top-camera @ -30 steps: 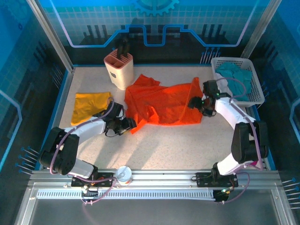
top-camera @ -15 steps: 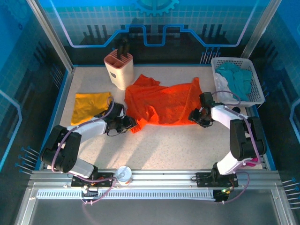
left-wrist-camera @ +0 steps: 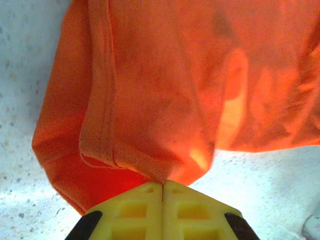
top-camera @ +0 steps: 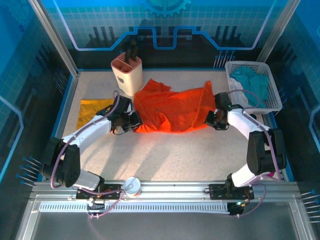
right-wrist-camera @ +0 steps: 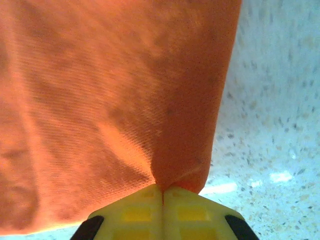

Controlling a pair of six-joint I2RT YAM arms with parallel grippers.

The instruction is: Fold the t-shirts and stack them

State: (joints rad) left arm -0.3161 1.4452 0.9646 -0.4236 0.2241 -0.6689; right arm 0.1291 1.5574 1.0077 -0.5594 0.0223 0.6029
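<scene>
The orange-red t-shirt [top-camera: 172,107] lies crumpled across the middle of the table. My left gripper [top-camera: 134,121] is shut on its near left hem, and the pinched cloth [left-wrist-camera: 150,100] rises from the yellow fingertips [left-wrist-camera: 145,200]. At the shirt's right edge my right gripper [top-camera: 212,119] is shut on a corner; its yellow fingertips [right-wrist-camera: 145,207] pinch a fold of the t-shirt [right-wrist-camera: 115,100]. The mustard-yellow t-shirt [top-camera: 92,109] lies flat at the left, partly behind my left arm.
A cream and orange holder [top-camera: 127,74] stands at the back left of the orange-red shirt. A white basket [top-camera: 271,82] with teal and white cloths sits at the back right. A small round can [top-camera: 132,186] rests on the front rail.
Both grippers closed on the orange-red shirt's near edge. The left one then moved up and slightly toward the back, raising its part of that edge.
</scene>
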